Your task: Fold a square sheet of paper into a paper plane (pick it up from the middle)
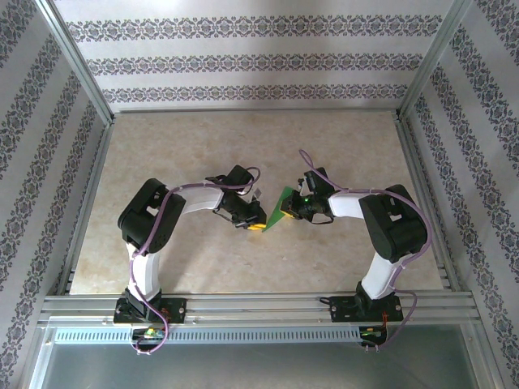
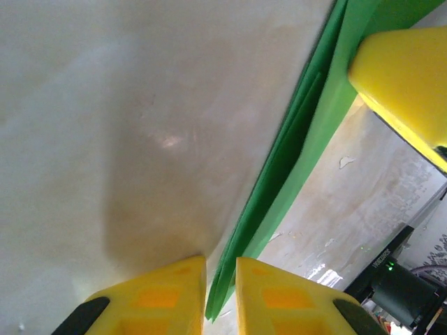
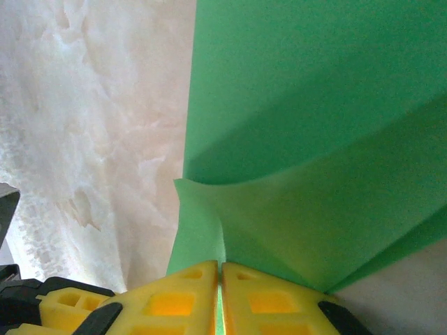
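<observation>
**Only my right hand pinches the green paper**

From above, the green paper (image 1: 280, 212) is in the middle of the table (image 1: 203, 146), right between my two arms. My left gripper (image 1: 256, 226) is at its near end. My right gripper (image 1: 293, 209) is at its right side, about midway along. The paper's long way slants from one end to the other.

From my left wrist, my left gripper (image 2: 221, 272) is part open around a thin edge of the green paper (image 2: 300, 146). The paper is folded in layers. It runs away from me, up to a yellow finger (image 2: 405, 77) of my right gripper.

From my right wrist, my right gripper (image 3: 221, 276) is pinched on the green paper (image 3: 314, 105). The paper spreads out ahead of it, with a crease in it.

Both hands are just as near. I think the next fold must turn along the line between them.
</observation>
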Robot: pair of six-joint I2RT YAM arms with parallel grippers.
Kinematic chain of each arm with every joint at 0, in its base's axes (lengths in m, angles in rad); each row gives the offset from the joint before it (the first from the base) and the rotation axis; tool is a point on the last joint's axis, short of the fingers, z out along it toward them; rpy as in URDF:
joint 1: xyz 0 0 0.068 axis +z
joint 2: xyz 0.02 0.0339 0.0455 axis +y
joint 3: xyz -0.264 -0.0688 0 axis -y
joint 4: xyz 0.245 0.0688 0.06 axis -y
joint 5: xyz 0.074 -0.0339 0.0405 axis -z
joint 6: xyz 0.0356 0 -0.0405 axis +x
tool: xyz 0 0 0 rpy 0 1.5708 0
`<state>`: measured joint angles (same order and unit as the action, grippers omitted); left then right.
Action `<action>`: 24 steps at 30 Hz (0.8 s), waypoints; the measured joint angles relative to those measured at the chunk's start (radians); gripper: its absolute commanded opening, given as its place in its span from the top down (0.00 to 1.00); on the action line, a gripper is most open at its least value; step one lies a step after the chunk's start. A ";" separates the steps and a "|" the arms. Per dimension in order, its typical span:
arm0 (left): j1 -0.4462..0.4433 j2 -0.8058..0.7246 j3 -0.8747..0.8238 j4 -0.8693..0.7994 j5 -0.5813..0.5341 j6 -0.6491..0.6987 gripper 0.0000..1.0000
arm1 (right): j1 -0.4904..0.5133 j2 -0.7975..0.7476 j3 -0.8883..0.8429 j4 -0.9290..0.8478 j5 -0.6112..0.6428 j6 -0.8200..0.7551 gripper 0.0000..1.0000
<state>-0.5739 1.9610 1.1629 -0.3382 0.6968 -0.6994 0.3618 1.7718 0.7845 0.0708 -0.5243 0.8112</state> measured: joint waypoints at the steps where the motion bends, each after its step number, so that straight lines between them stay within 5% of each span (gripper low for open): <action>1: 0.000 -0.003 0.006 -0.008 -0.015 0.007 0.77 | 0.000 0.000 0.000 0.000 0.000 0.000 0.85; 10: -0.020 -0.116 0.026 0.089 -0.085 0.008 0.79 | 0.000 0.000 0.000 -0.001 0.000 0.000 0.85; 24: -0.072 0.011 0.026 0.221 -0.091 -0.063 0.90 | -0.004 0.004 0.003 -0.004 -0.006 0.000 0.85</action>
<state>-0.6464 1.9720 1.1889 -0.1173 0.6056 -0.7628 0.3580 1.7760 0.7876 0.0666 -0.5308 0.8112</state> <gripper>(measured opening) 0.109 0.147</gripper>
